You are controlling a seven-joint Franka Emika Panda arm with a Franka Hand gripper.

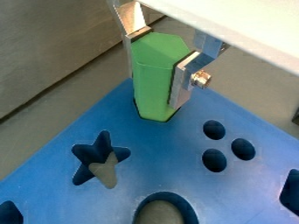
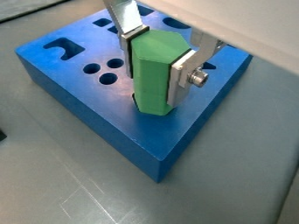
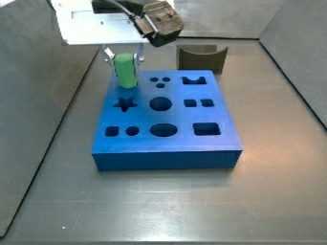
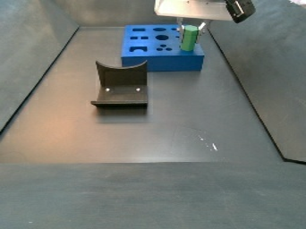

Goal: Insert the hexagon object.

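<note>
The bright green hexagon object (image 1: 152,74) stands upright between the fingers of my gripper (image 1: 158,66), which is shut on its flat sides. Its lower end meets the top of the blue block (image 1: 176,171) near a corner, and a thin dark rim shows around its base. Both wrist views show this; in a wrist view the hexagon object (image 2: 156,70) is held by the gripper (image 2: 156,66) over the block (image 2: 176,131). In both side views the peg (image 3: 125,70) (image 4: 189,39) stands at a corner of the block under the gripper (image 3: 124,59) (image 4: 189,34).
The block's top has a star hole (image 1: 100,157), three small round holes (image 1: 214,131) and an oval hole (image 1: 163,210) near the peg. A dark curved grey-brown piece (image 3: 201,57) (image 4: 120,87) lies on the grey floor apart from the block. Grey walls enclose the floor.
</note>
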